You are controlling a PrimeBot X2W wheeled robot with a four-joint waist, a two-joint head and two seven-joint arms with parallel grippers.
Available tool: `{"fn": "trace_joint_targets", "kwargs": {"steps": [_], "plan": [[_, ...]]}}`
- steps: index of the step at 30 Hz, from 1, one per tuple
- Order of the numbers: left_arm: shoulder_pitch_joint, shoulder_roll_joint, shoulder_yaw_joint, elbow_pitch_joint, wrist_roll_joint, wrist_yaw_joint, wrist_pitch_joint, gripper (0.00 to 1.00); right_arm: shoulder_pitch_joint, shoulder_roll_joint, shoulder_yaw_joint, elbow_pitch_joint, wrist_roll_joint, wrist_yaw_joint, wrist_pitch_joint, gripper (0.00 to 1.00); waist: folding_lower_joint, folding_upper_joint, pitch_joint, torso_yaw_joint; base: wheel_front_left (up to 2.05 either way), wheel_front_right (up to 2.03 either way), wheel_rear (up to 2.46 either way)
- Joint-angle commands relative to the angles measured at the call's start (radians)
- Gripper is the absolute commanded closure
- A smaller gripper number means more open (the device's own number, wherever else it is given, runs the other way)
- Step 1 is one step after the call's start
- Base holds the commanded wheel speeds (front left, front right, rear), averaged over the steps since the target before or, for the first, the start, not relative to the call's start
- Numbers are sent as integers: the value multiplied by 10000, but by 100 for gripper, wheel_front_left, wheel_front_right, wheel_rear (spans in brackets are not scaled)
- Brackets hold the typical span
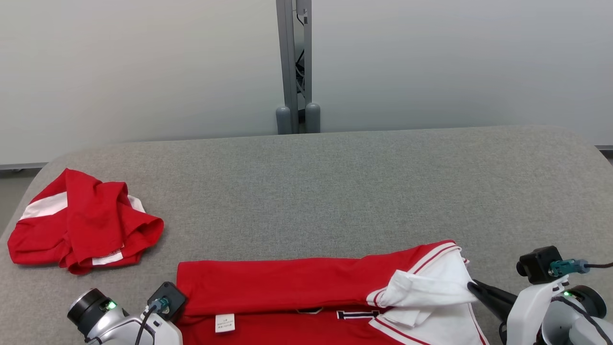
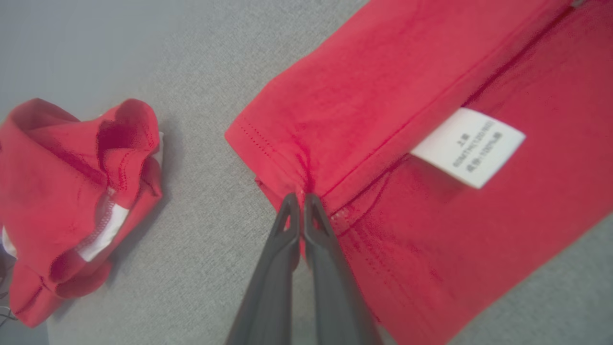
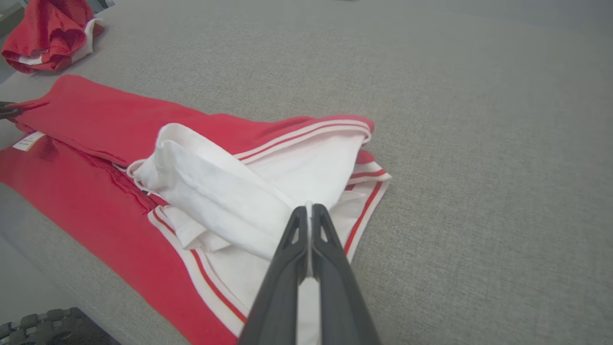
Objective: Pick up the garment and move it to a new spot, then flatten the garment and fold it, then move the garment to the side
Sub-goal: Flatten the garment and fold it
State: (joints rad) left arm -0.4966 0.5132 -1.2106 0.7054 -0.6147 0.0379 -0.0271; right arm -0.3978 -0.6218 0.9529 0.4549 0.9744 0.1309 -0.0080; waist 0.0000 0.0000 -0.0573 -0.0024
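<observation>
A red garment [image 1: 287,282] with white, red-striped trim lies partly folded along the near edge of the grey table [image 1: 335,191]. Its far band is folded over toward me, and a white label [image 1: 224,322] shows on the inside. My left gripper [image 2: 300,197] is shut on the garment [image 2: 407,143] at its left hem corner. My right gripper [image 3: 309,208] is shut on the white fabric of the garment [image 3: 230,191] at its right end, also seen at the dark fingers [image 1: 483,292] in the head view.
A second red-and-white garment [image 1: 81,220] lies crumpled at the table's left end, also as a red heap [image 2: 72,201] and as a far red bundle [image 3: 48,33]. A grey post [image 1: 293,67] stands behind the table against the pale wall.
</observation>
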Motion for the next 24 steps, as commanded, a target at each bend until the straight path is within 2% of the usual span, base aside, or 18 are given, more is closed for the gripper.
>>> {"fn": "trace_joint_targets", "kwargs": {"steps": [1, 9, 20, 24], "plan": [[148, 136, -47, -202, 27, 29, 152, 100, 192, -77, -114, -74, -131, -4, 184, 100, 0, 0, -4, 35, 0, 0, 0], [407, 598, -154, -1393, -1, 312, 834, 100, 707, 67, -786, -291, -470, -4, 1002, 100, 0, 0, 7, 118, 0, 0, 0], [593, 917, -209, -2143, -64, 617, 1196, 100, 1291, 334, -1464, -602, -819, -4, 1944, 100, 0, 0, 84, 78, 0, 0, 0], [582, 970, -233, -2268, -47, 680, 1285, 85, 1473, 431, -1691, -697, -930, -4, 2254, 100, 0, 0, 106, 59, 0, 0, 0]]}}
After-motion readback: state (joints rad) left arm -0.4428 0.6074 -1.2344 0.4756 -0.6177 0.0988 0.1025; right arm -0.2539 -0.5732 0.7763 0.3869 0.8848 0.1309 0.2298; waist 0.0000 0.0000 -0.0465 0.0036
